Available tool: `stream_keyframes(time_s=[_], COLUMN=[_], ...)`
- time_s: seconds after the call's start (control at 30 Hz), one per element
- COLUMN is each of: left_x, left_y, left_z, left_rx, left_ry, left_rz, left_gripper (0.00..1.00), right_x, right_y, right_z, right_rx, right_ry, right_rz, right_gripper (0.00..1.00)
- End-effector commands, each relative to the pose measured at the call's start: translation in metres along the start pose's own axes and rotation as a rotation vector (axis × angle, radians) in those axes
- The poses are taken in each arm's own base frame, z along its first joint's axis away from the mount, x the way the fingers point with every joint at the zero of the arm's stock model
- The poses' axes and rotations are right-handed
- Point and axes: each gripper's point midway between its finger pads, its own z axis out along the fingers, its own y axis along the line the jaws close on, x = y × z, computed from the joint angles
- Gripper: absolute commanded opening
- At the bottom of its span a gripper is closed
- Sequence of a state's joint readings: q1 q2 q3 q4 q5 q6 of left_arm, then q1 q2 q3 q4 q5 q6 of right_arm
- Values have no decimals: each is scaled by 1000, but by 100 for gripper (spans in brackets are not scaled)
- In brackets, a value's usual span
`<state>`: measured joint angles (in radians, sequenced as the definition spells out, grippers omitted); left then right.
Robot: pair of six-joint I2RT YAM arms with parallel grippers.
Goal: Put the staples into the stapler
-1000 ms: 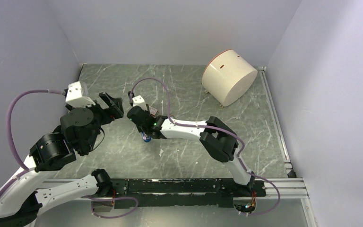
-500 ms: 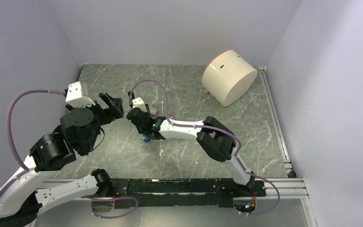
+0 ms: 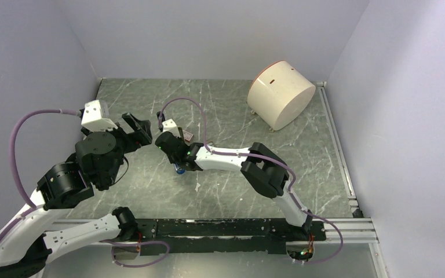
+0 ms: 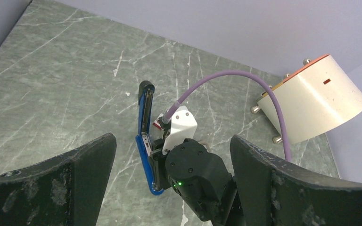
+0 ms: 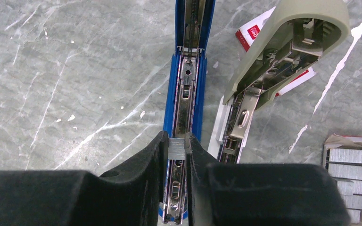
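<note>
The strip of staples (image 5: 176,149), a short grey ribbed block, is pinched between the fingertips of the right gripper (image 5: 176,140). The gripper is clenched on the strip's two sides directly above the silver channel (image 5: 186,101) of the blue stapler (image 5: 171,89). The strip looks light and stiff but brittle, likely to snap under a twist or a hard squeeze, and its smooth metal could slip from the pads. Holding it by the flanks and keeping it level seems right, so it drops squarely into the channel. The stapler lies hinged open on the counter (image 5: 66,70), its blue top swung up at the far end. It looks light too and may skid if pushed. Just right of the stapler a beige stapler (image 5: 287,42), also opened, lies partly over a red-and-white box lid (image 5: 250,33). Further right of the stapler an open tray (image 5: 346,181) holds more grey strips. The left gripper (image 3: 138,130) hangs released, jaws wide, left of the stapler, holding nothing.
</note>
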<state>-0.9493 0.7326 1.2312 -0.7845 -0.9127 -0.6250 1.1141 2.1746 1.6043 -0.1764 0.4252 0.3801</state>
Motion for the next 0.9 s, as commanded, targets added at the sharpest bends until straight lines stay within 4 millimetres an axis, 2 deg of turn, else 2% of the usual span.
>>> stream_keyframes(time_s=[0.0, 0.23, 0.87], left_x=[3, 3, 6], left_y=[4, 4, 5], left_z=[0, 0, 0], left_rx=[-14, -16, -18], left_ry=[1, 2, 7], left_rz=[9, 10, 11], left_gripper=[95, 95, 95], right_x=[-15, -26, -13], right_y=[-2, 1, -9], right_z=[2, -7, 2], right_rx=[9, -26, 11], right_ry=[-36, -67, -41], right_rz=[19, 41, 33], right_gripper=[21, 21, 21])
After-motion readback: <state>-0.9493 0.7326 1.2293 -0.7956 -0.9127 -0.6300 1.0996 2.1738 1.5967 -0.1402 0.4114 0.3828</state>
